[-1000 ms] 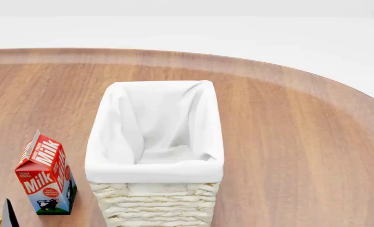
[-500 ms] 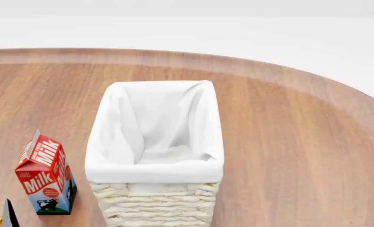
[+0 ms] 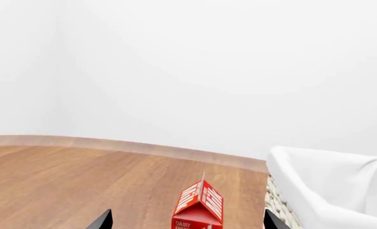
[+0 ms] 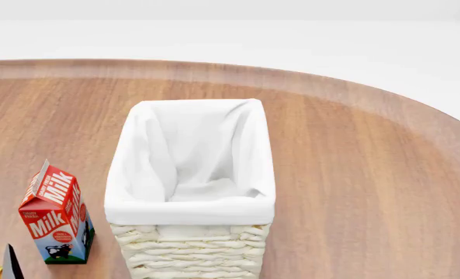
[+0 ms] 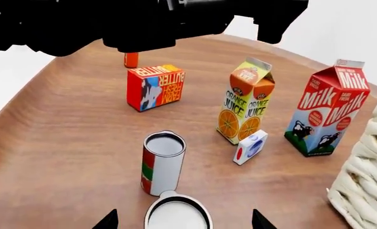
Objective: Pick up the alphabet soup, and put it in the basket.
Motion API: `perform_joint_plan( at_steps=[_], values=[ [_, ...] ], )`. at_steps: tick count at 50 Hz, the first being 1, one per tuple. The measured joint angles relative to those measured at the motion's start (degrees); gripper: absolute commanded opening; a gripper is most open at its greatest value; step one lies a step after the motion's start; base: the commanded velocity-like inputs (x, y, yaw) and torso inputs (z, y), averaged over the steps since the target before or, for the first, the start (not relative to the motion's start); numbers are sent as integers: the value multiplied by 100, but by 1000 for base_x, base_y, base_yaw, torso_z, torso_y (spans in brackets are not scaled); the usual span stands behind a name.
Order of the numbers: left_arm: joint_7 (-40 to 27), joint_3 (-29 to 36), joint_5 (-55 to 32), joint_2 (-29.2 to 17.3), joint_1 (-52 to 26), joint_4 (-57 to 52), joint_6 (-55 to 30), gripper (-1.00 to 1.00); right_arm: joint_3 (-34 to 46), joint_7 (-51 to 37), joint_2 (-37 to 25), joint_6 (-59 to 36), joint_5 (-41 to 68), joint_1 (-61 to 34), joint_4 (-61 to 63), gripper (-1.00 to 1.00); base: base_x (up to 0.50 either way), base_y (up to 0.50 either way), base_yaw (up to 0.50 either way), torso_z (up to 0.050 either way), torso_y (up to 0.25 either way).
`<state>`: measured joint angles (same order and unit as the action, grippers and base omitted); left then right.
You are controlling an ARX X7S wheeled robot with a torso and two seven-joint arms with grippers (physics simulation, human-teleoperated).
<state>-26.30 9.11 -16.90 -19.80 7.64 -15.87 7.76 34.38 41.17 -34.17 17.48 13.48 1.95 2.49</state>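
In the right wrist view a can with a silver-white lid (image 5: 177,215) stands right under my right gripper (image 5: 185,222). It shows from above only, so its label is hidden; it is the alphabet soup as far as I can tell. The gripper is open, one fingertip on each side of the lid and apart from it. The basket (image 4: 189,206), cream wicker with a white liner, stands mid-table and looks empty. It also shows in the left wrist view (image 3: 331,198) and the right wrist view (image 5: 366,186). My left gripper (image 3: 188,225) is open and empty, facing the milk carton (image 3: 199,210).
A red and green can (image 5: 163,164) stands just beyond the lidded can. Around it are a small white box (image 5: 250,148), an orange juice carton (image 5: 247,102), the milk carton (image 5: 328,114) (image 4: 55,221), a butter box (image 5: 155,87) and a dark arm (image 5: 144,19). A black fingertip (image 4: 10,264) shows in the head view.
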Motion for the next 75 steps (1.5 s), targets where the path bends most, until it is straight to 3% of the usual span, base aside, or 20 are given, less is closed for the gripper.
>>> perform_joint_plan(
  at_steps=[75],
  values=[
    [-113,82,1,-84,42,-60,52,100,502,-69,438,-257,-726,-457,-695,100,0,0,0,0,0]
  ],
)
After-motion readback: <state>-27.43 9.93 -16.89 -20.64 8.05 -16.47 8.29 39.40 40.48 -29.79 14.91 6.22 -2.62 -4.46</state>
